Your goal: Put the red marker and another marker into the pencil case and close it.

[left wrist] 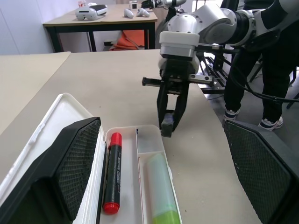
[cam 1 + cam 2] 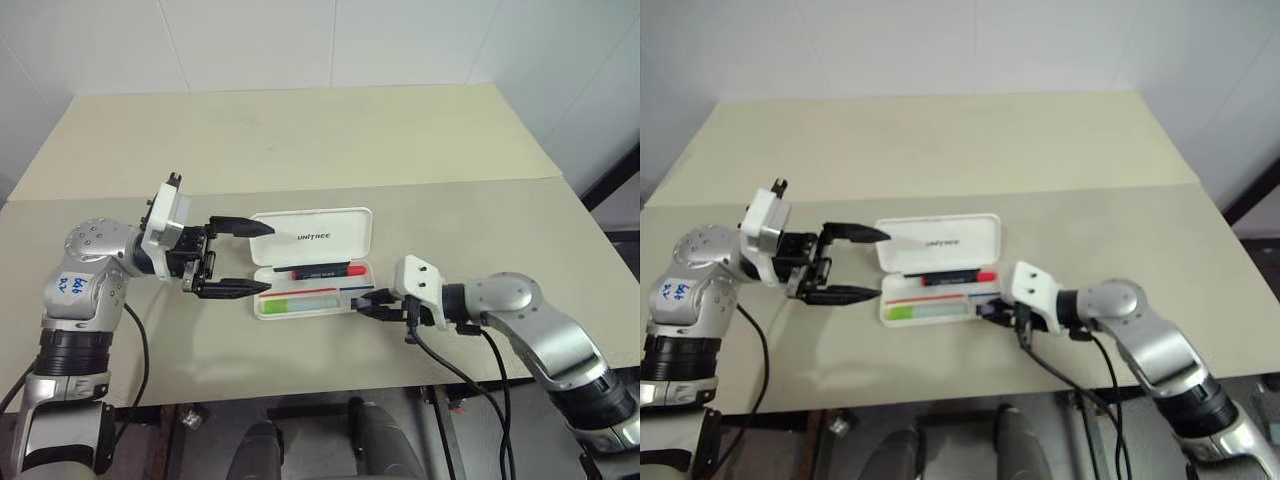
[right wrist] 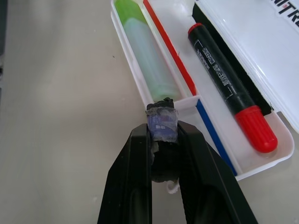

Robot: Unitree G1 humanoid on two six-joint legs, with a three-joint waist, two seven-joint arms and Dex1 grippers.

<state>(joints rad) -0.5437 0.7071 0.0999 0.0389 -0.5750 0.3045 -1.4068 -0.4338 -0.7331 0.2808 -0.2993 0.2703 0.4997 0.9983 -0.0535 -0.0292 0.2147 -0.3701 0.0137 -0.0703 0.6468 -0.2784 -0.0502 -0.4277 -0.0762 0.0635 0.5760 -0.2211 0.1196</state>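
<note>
At the pencil case point(image 2: 312, 262), right pincer point(image 2: 368, 303) angled down.

From the left wrist view I lose the near end of the green marker point(image 1: 161, 193) at the picture's edge, and one black finger point(image 1: 70, 172) covers much of the case point(image 1: 56, 109) lid. The person point(image 1: 268, 70) beyond the worktop point(image 1: 93, 79) is cut off above the waist. Items on the far table point(image 1: 100, 18) are too small for me to name. From the right wrist view, the lettering on the lid point(image 3: 285, 9) runs off the edge, and a worn bluish patch point(image 3: 162, 125) between the right gripper point(image 3: 163, 133) tips hides whatever lies behind it. The print on the red marker point(image 3: 224, 84) is too fine to read.
</note>
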